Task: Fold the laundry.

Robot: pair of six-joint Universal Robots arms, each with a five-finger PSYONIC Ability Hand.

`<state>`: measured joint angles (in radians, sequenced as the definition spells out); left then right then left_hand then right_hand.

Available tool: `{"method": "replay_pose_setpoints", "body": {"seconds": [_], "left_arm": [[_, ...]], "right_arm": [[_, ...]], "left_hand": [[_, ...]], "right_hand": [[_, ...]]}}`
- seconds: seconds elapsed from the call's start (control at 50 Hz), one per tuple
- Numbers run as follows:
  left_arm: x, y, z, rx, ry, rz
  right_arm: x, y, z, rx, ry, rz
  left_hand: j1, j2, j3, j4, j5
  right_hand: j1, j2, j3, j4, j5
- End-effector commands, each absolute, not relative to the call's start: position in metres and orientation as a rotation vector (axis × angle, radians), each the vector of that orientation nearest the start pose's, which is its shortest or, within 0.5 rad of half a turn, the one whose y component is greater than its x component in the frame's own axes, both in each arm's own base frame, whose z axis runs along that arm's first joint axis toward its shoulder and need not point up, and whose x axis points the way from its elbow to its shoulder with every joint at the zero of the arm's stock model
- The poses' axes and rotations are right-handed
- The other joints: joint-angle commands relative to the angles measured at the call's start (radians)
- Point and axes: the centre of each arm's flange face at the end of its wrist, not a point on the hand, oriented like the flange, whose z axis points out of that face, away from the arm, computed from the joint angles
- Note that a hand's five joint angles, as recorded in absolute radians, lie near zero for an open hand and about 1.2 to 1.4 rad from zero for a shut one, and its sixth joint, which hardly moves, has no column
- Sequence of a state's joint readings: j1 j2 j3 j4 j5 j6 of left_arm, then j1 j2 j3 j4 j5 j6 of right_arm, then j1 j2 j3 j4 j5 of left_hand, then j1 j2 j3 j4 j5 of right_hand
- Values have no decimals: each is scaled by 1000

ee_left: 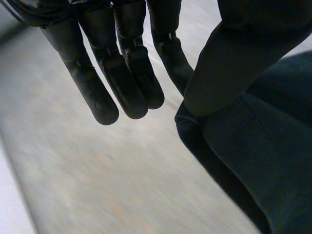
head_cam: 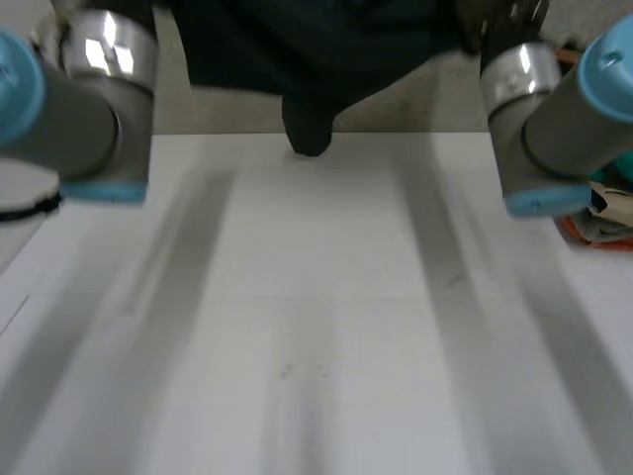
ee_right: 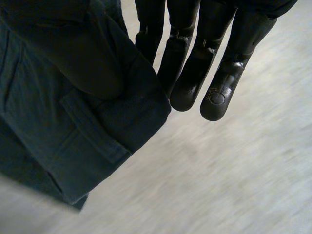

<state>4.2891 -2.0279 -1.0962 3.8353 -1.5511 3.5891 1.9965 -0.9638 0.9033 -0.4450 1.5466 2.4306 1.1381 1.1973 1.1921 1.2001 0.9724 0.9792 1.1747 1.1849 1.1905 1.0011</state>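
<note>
Open table (head_cam: 316,327) mid-span; dark garment (head_cam: 309,129) dangles far edge.

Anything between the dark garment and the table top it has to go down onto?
Nothing visible. The dark blue cloth garment hangs pinched in the left hand and right hand at the far edge of the white table. Some orange-edged clutter lies aside, by the right arm.

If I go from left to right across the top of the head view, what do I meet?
left arm → dark cloth, hanging down to the table → right arm
</note>
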Motion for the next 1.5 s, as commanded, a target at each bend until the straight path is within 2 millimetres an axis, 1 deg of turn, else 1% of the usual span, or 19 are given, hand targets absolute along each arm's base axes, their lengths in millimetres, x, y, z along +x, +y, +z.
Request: {"method": "replay_pose_setpoints", "body": {"seconds": [0.02,0.06,0.08,0.14,0.22,0.28,0.36,0.48,0.58,0.74,0.82,0.88,0.96,1.02,1.12,1.18,1.26,1.38,1.5], "left_arm": [[-308,-327,263,842,1566,-2632],[-310,-319,240,895,1647,-2579],[-310,-313,221,935,1716,-2527],[-304,-300,188,1000,1853,-2406],[-293,-280,173,1061,1992,-2263],[-284,-266,176,1088,2065,-2184],[-271,-238,177,1155,2197,-2014],[-248,-184,184,1260,2393,-1715],[-233,-138,184,1365,2509,-1491],[-230,-78,182,1616,2533,-1291],[-225,-62,186,1668,2546,-1219],[-228,-68,191,1650,2532,-1283],[-243,-104,211,1515,2427,-1592],[-247,-129,223,1405,2357,-1752],[-251,-193,241,1160,2164,-2054],[-257,-216,235,1132,2121,-2109],[-279,-245,217,1262,2106,-2175],[-304,-293,168,1479,2191,-2152],[-310,-342,137,1493,2150,-2162]], "right_arm": [[310,-370,237,-1189,1892,-2516],[307,-366,207,-1245,2025,-2388],[305,-364,199,-1265,2068,-2345],[300,-357,181,-1306,2177,-2222],[292,-345,167,-1375,2270,-2080],[286,-334,164,-1415,2324,-1989],[271,-307,173,-1482,2415,-1814],[255,-268,168,-1590,2514,-1503],[235,-223,161,-1858,2521,-1220],[220,-190,157,-1946,2506,-1122],[208,-186,161,-1926,2533,-1135],[204,-190,163,-1886,2541,-1170],[205,-194,164,-1863,2513,-1206],[206,-195,164,-1852,2496,-1220],[207,-197,163,-1837,2487,-1250],[208,-197,162,-1833,2484,-1260],[209,-199,160,-1831,2479,-1277],[210,-201,159,-1832,2469,-1311],[210,-204,155,-1823,2473,-1323]], "left_hand": [[258,199,204,196,249],[258,199,204,196,249],[258,199,204,196,249],[258,199,204,196,249],[258,199,204,196,249],[258,199,204,196,249],[258,199,204,196,249],[258,199,204,196,249],[258,199,204,196,249],[258,199,204,196,249],[258,199,204,196,249],[258,199,204,196,249],[-676,-735,-730,-738,-685],[-701,-761,-755,-763,-710],[-734,-793,-788,-796,-743],[-728,-787,-782,-790,-737],[-684,-743,-738,-746,-693],[-564,-623,-618,-626,-573],[-408,-467,-462,-470,-417]], "right_hand": [[417,222,211,206,221],[417,222,211,206,221],[417,222,211,206,221],[417,222,211,206,221],[417,222,211,206,221],[417,222,211,206,221],[417,222,211,206,221],[417,222,211,206,221],[417,222,211,206,221],[417,222,211,206,221],[417,222,211,206,221],[417,222,211,206,221],[417,222,211,206,221],[417,222,211,206,221],[417,222,211,206,221],[417,222,211,206,221],[417,222,211,206,221],[417,222,211,206,221],[417,222,211,206,221]]}}
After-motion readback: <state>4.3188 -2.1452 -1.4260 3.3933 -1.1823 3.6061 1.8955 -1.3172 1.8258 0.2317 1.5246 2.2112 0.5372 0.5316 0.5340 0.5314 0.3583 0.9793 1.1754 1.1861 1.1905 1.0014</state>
